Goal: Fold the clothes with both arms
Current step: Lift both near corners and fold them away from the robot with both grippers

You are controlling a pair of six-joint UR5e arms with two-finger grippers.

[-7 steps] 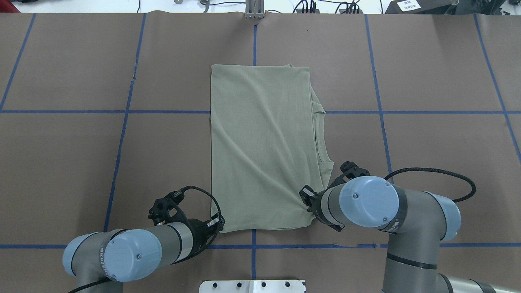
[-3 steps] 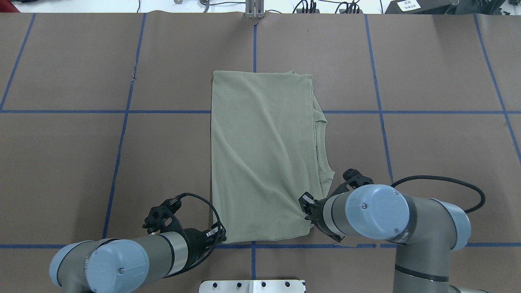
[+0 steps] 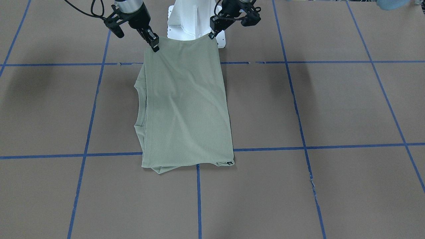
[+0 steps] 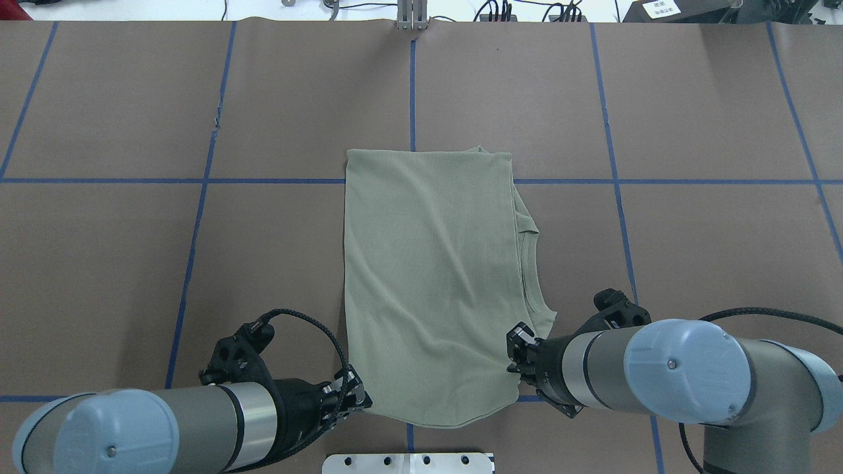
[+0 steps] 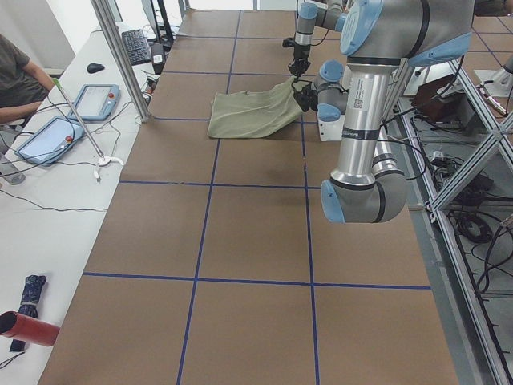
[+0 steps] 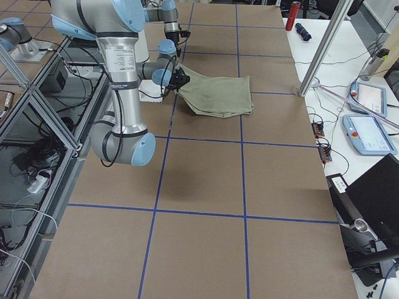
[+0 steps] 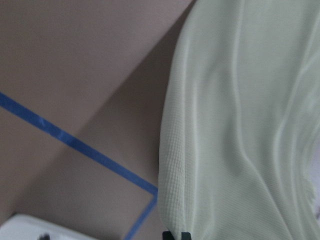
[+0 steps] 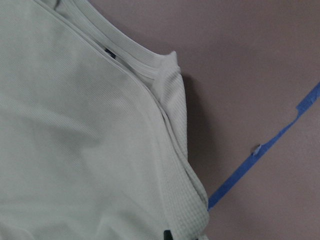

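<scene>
The sage-green shirt [image 4: 428, 283] is folded into a long rectangle on the brown table, with its neckline [image 4: 532, 263] along the right side. My left gripper [image 4: 357, 396] is shut on the shirt's near left corner. My right gripper [image 4: 517, 349] is shut on the near right corner. In the front-facing view the near edge of the shirt [image 3: 186, 106] hangs lifted between the left gripper [image 3: 211, 35] and the right gripper [image 3: 154, 46], while the far part lies flat. The wrist views show cloth, table and a corner of the white pedestal base.
The white pedestal base [image 4: 408, 463] sits just behind the shirt's near edge. Blue tape lines [image 4: 197, 180] cross the brown table. Cables and a bracket [image 4: 412, 20] line the far edge. An operators' desk with tablets [image 6: 368, 134] stands beyond the table.
Both grippers have moved toward the robot's base with the shirt's near corners held. The whole shirt has slid toward the near edge, and its far edge has come nearer.
</scene>
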